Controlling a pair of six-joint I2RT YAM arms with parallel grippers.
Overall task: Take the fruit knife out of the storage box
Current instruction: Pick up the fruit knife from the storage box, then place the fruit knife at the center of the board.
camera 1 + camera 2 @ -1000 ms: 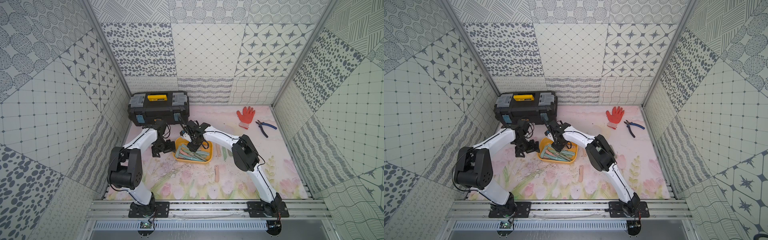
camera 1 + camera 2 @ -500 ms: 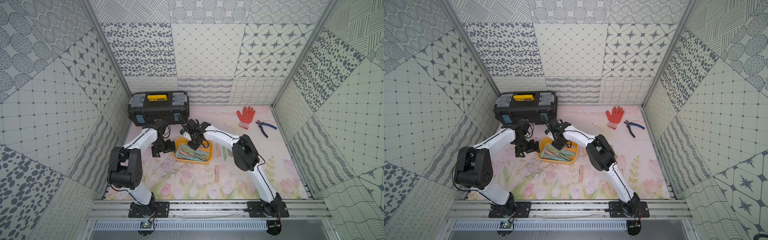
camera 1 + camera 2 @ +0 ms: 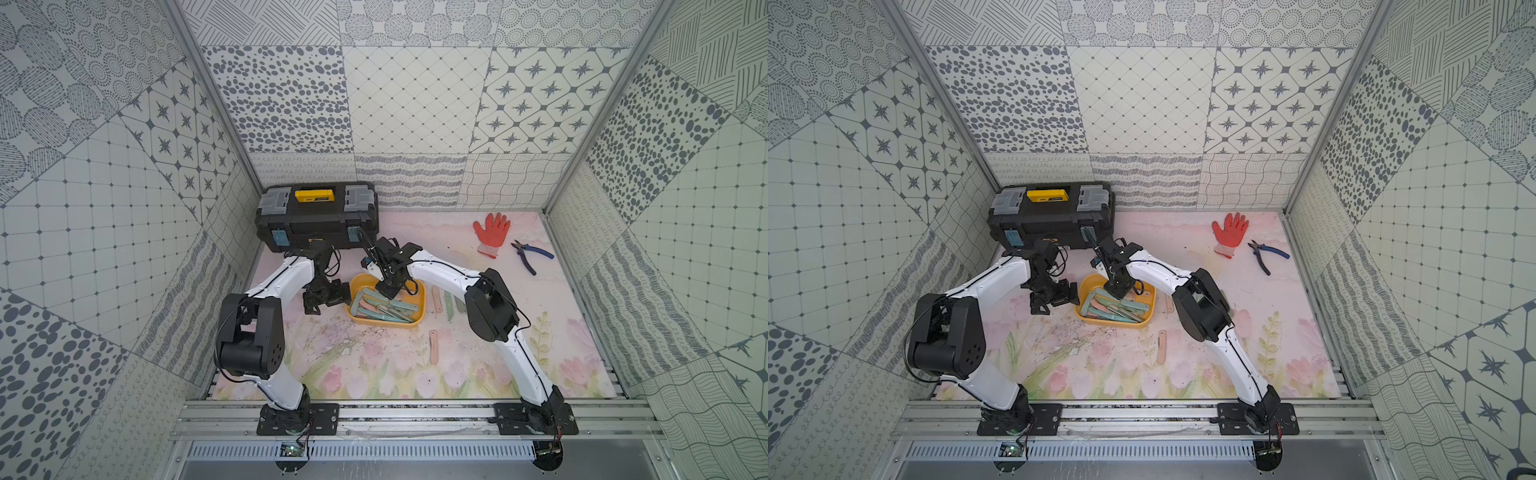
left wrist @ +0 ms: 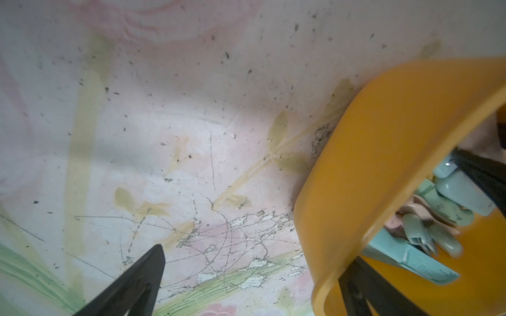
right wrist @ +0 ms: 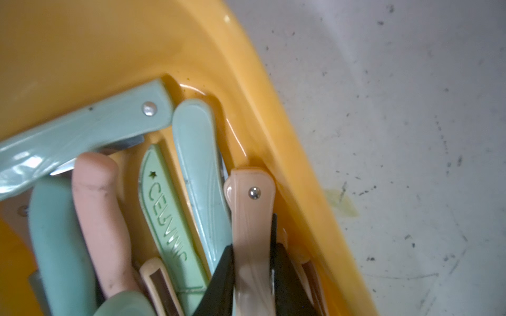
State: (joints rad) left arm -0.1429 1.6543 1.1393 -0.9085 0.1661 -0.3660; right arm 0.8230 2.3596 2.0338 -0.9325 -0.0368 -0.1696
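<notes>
The right gripper point(image 5: 253, 262) pinches the beige fruit knife point(image 5: 250, 208) in narrow jaws inside the storage box point(image 5: 246, 90), its long axis running straight ahead of the gripper; the left gripper point(image 3: 324, 297) stands wide alongside.

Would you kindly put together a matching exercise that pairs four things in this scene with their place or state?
Things:
1. right gripper
2. left gripper
3. orange glove
4. black toolbox

Places or states:
A. lid closed, yellow handle on top
B. shut on a beige fruit knife inside the storage box
C. open, at the storage box's edge
D. flat on the mat, beside the pliers

Pairs: 1-B, 2-C, 3-D, 4-A
</notes>
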